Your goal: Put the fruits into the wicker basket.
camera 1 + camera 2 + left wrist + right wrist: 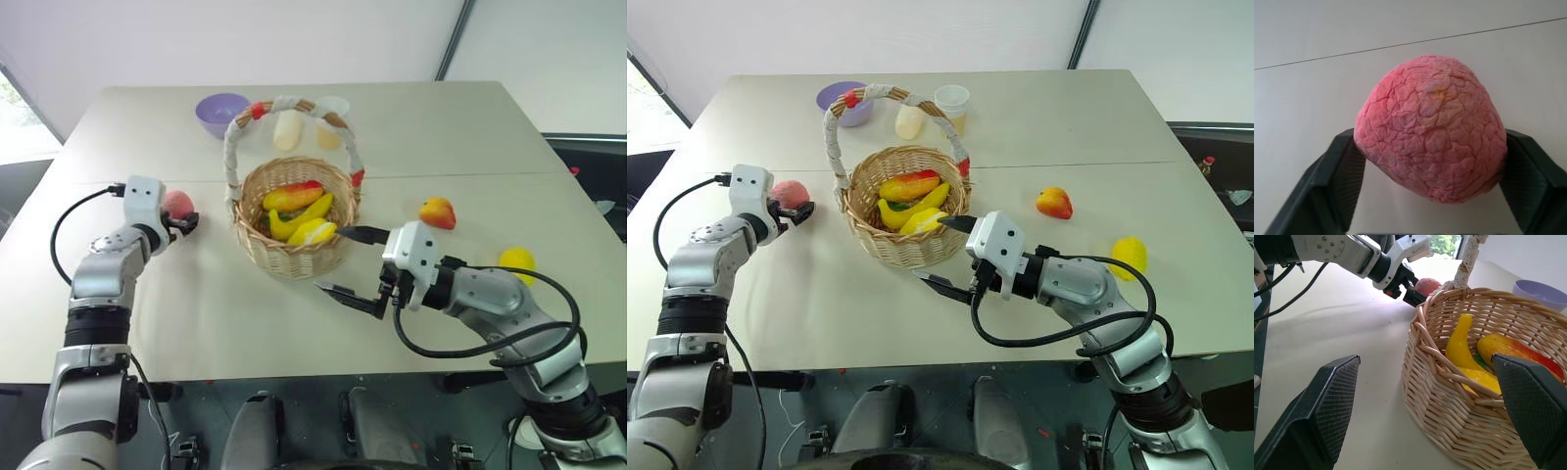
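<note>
Right gripper (351, 262) spread wide, empty, beside wicker basket (294, 257); left gripper (184, 224) pinching light, wrinkled, yielding peach (1432, 128) across its widest girth on table (421, 127) left of basket; squeeze gently, grip centred.

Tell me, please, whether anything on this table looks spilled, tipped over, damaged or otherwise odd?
Nothing stands out. The basket sits upright with its fruit inside, and the purple bowl and cup behind it stand upright too. Nothing has spilled on the table.
</note>
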### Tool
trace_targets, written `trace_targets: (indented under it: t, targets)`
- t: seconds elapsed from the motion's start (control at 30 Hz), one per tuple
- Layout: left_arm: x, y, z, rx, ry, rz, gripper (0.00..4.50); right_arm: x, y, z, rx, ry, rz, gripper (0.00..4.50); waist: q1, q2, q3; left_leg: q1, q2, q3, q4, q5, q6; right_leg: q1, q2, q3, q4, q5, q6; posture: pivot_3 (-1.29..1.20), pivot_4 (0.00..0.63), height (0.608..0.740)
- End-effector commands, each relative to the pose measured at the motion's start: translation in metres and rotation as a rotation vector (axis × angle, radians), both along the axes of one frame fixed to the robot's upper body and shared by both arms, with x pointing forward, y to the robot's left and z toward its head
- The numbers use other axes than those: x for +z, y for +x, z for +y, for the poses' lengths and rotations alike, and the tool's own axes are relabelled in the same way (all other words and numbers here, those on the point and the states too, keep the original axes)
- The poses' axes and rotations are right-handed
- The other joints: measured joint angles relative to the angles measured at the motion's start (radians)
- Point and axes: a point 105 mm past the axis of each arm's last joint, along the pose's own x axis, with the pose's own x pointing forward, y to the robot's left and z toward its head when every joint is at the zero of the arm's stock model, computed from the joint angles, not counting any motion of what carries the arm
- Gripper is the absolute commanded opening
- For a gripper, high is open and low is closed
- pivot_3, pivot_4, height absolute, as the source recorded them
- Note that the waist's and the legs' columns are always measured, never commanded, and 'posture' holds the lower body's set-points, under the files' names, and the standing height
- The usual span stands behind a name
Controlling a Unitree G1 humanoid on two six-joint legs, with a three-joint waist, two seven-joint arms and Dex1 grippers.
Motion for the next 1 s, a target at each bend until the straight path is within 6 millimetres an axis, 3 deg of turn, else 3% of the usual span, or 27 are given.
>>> trace_targets:
  t: [0.03,0.17,0.27,0.33,0.43,0.53,0.8,0.93,1.0]
  targets:
    - [0.018,0.005,0.002,0.001,0.044,-0.058,2.39,0.004,-0.003,0.002,0.017,0.014,-0.027,4.5,0.0,0.0,0.0,0.0,0.0,0.0,0.0,0.0,0.0,0.0,0.0,0.0,0.0,0.0,0.0,0.0,0.15,0.74]
    - [0.031,-0.004,0.007,-0.007,0.029,-0.138,2.3,0.005,-0.003,0.0,0.016,0.013,-0.028,4.5,-0.001,0.0,0.0,0.0,0.0,0.0,0.0,0.0,0.0,0.0,0.0,0.0,0.0,0.0,0.0,0.0,0.15,0.74]
    - [0.065,-0.027,0.001,-0.122,-0.083,-0.3,2.3,0.007,-0.003,-0.008,0.009,0.007,-0.031,4.5,-0.004,-0.001,0.001,0.0,0.001,0.0,0.0,0.0,0.0,0.0,-0.001,0.0,0.0,0.0,0.0,0.0,0.15,0.74]
    - [0.092,-0.053,-0.02,-0.306,-0.149,-0.403,2.3,0.012,-0.007,-0.014,0.006,0.007,-0.038,4.5,-0.002,-0.003,0.002,-0.001,0.002,0.0,0.0,0.0,0.0,-0.001,-0.003,0.0,0.0,0.0,0.0,0.0,0.15,0.74]
    - [0.109,-0.083,-0.053,-0.54,-0.186,-0.409,2.3,0.022,-0.009,-0.02,0.007,0.014,-0.049,4.5,0.002,-0.003,0.002,-0.001,0.001,0.0,-0.001,0.0,0.0,-0.001,-0.007,0.0,0.0,0.0,-0.001,0.0,0.15,0.74]
    - [0.124,-0.105,-0.107,-0.796,-0.189,-0.385,2.3,0.041,0.004,-0.028,-0.018,0.005,-0.082,4.5,0.003,-0.003,0.002,0.0,-0.001,0.0,0.0,0.0,-0.001,0.001,-0.01,-0.001,-0.001,-0.002,-0.004,0.0,0.15,0.74]
    - [0.11,-0.064,-0.159,-0.778,-0.051,-0.314,2.3,0.056,0.016,-0.036,-0.065,-0.016,-0.117,4.5,0.0,-0.003,0.003,0.0,-0.004,0.0,-0.001,0.0,0.0,0.002,-0.004,-0.002,-0.002,0.0,0.0,0.0,0.15,0.74]
    - [0.109,-0.054,-0.173,-0.805,-0.064,-0.294,4.28,0.054,0.019,-0.044,-0.126,-0.037,-0.116,4.5,-0.001,-0.003,0.003,-0.001,-0.001,0.001,0.0,0.0,0.0,0.001,0.0,-0.001,-0.002,0.0,0.0,0.0,0.15,0.74]
    - [0.106,-0.05,-0.174,-0.811,-0.034,-0.287,4.45,0.048,0.025,-0.062,-0.229,-0.068,-0.099,4.5,0.0,-0.003,0.003,-0.001,-0.001,0.001,0.0,0.0,0.0,0.0,0.001,0.0,-0.002,0.0,0.0,0.0,0.15,0.74]
